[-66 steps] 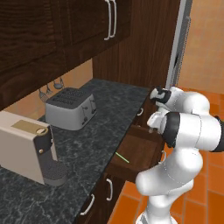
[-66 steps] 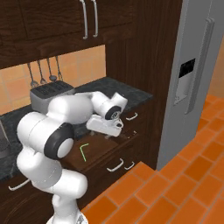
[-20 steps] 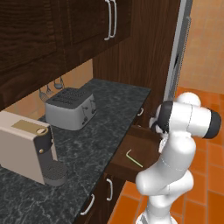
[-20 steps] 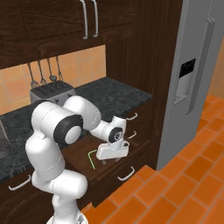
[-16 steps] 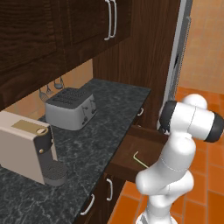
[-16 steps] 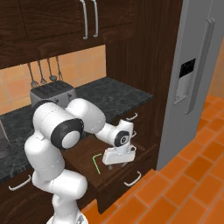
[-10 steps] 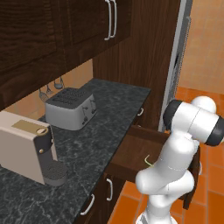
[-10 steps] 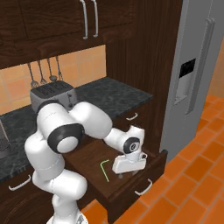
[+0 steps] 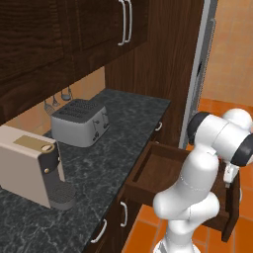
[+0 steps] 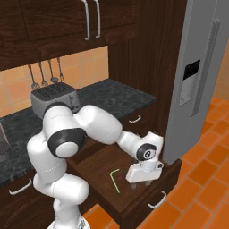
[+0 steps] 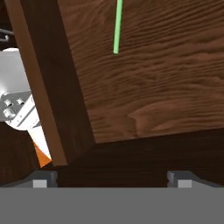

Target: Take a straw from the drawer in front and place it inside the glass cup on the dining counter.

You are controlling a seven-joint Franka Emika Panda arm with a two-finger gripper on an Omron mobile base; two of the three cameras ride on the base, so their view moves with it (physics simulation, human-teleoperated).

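The drawer (image 10: 96, 167) stands pulled far out below the black counter, its white bar handle (image 10: 156, 201) on the front panel. The thin green straw (image 10: 115, 179) lies flat on the drawer's wooden floor, bent end toward the back. My gripper (image 10: 142, 182) hangs open over the drawer's front right part, just right of the straw, holding nothing. In the hand view the straw (image 11: 117, 26) lies ahead on the wood, and my gripper (image 11: 111, 178) is over the drawer's front corner. The drawer (image 9: 158, 170) is partly hidden by my arm in the left base view. The glass cup and dining counter are out of view.
A toaster (image 9: 79, 122) and a beige coffee machine (image 9: 32, 165) stand on the black speckled counter (image 9: 131, 123). Dark cupboards hang above. A tall steel fridge (image 10: 201, 80) stands to the right. Orange tiled floor (image 10: 201, 188) lies in front of the drawer.
The drawer has slid out much further toward me, and my hand has come outward with its front. The straw inside now shows in full.
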